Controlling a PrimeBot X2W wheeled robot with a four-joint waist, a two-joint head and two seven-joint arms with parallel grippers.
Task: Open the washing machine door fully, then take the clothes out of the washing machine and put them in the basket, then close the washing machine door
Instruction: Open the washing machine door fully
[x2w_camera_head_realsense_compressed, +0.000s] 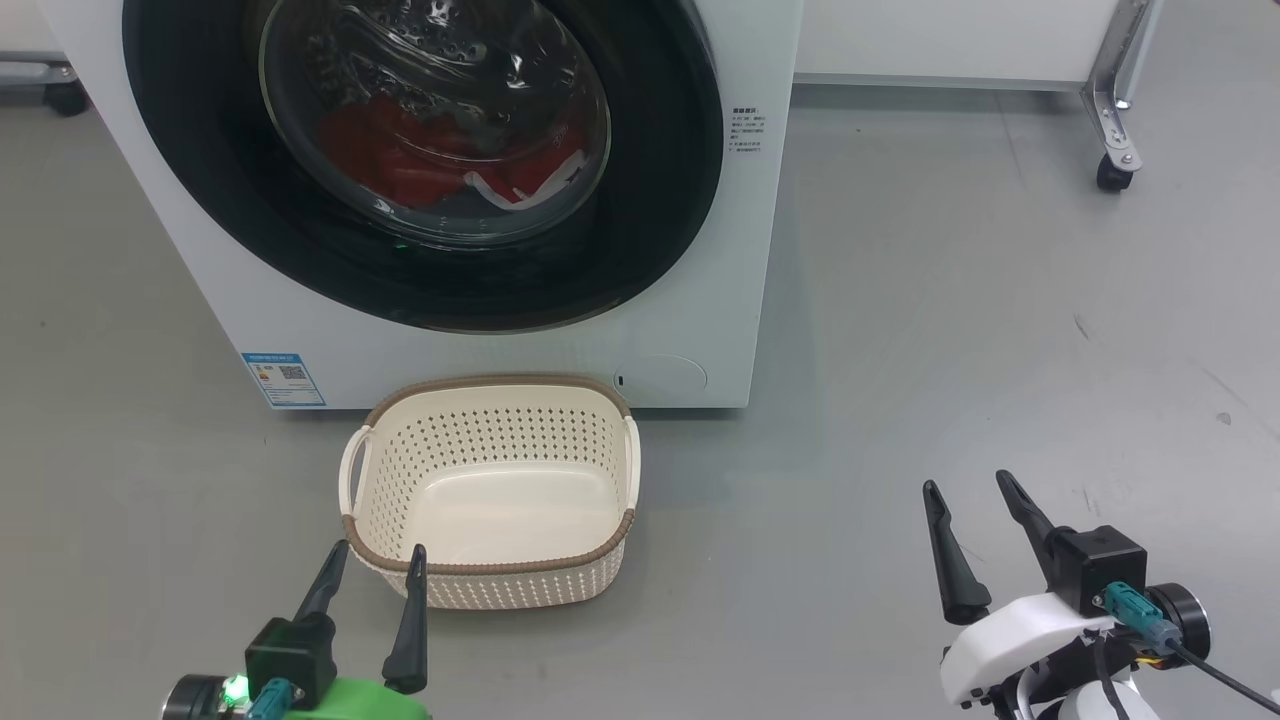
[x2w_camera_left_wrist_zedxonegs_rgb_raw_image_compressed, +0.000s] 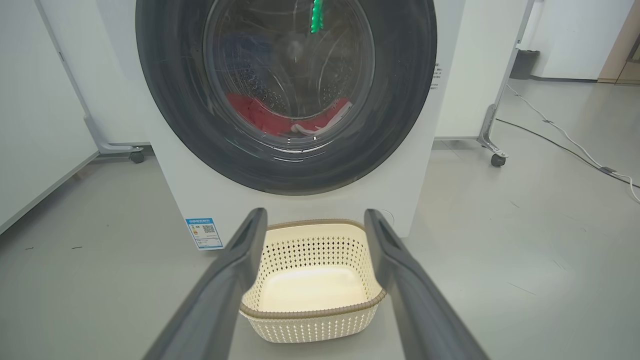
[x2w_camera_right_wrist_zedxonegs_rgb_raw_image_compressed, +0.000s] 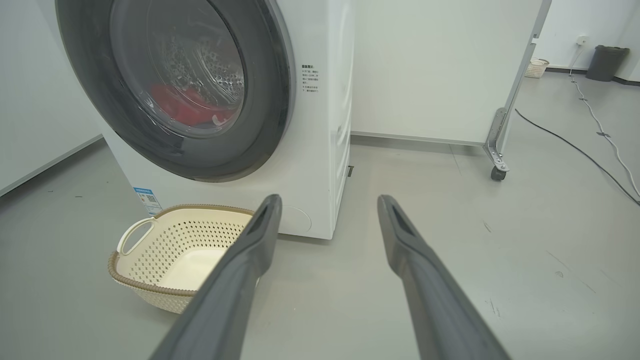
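The white washing machine (x2w_camera_head_realsense_compressed: 700, 330) stands ahead with its round black-ringed door (x2w_camera_head_realsense_compressed: 650, 230) shut. Red clothes (x2w_camera_head_realsense_compressed: 400, 160) with white trim lie in the drum behind the glass, also seen as clothes (x2w_camera_left_wrist_zedxonegs_rgb_raw_image_compressed: 260, 117) and clothes (x2w_camera_right_wrist_zedxonegs_rgb_raw_image_compressed: 180, 105). The cream basket (x2w_camera_head_realsense_compressed: 600, 570) with a brown rim sits empty on the floor in front of the machine; basket (x2w_camera_left_wrist_zedxonegs_rgb_raw_image_compressed: 310, 325), basket (x2w_camera_right_wrist_zedxonegs_rgb_raw_image_compressed: 145, 292). My left gripper (x2w_camera_head_realsense_compressed: 377, 555) is open, low, just before the basket's near rim. My right gripper (x2w_camera_head_realsense_compressed: 970, 485) is open over bare floor to the right, holding nothing.
Grey floor spreads to the right of the machine. A white panel on a wheeled metal leg (x2w_camera_head_realsense_compressed: 1115, 170) stands at the back right. Cables (x2w_camera_right_wrist_zedxonegs_rgb_raw_image_compressed: 590, 155) run over the floor far right. A blue label (x2w_camera_head_realsense_compressed: 285, 380) marks the machine's lower left corner.
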